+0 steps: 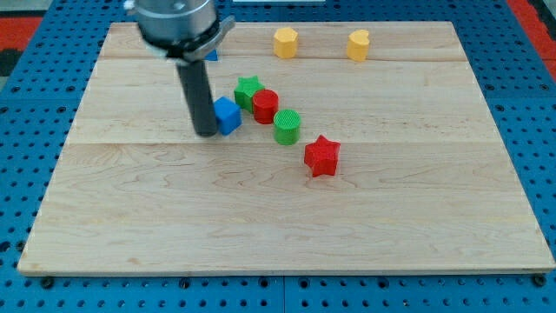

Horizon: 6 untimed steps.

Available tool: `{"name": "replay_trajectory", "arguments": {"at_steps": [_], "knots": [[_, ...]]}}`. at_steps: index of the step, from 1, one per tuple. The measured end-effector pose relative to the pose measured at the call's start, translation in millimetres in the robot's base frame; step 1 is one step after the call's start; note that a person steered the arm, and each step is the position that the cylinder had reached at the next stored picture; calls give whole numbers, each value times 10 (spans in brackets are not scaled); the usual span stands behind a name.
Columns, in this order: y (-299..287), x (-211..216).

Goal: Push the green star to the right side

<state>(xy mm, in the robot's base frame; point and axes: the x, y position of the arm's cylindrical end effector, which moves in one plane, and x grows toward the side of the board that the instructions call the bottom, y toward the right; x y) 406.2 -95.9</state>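
The tool is a plain rod with nothing gripped, my tip (207, 133) touching the blue block (227, 115) on the table (261, 226). The green star (248, 90) sits at two o'clock, pressed against the red cylinder (266, 106). A rightward shove risks dragging both neighbours along.

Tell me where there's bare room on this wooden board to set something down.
Free: the whole strip along the view's bottom, below the red star block, and the view's right side under the two yellow blocks. Crowded: around my tip, the blue cube, green star, red cylinder, green cylinder.
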Motion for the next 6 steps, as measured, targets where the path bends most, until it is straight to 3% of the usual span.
{"name": "replay_trajectory", "arguments": {"at_steps": [1, 2, 4, 6], "knots": [[-355, -330], [-305, -528], [940, -472], [434, -235]]}}
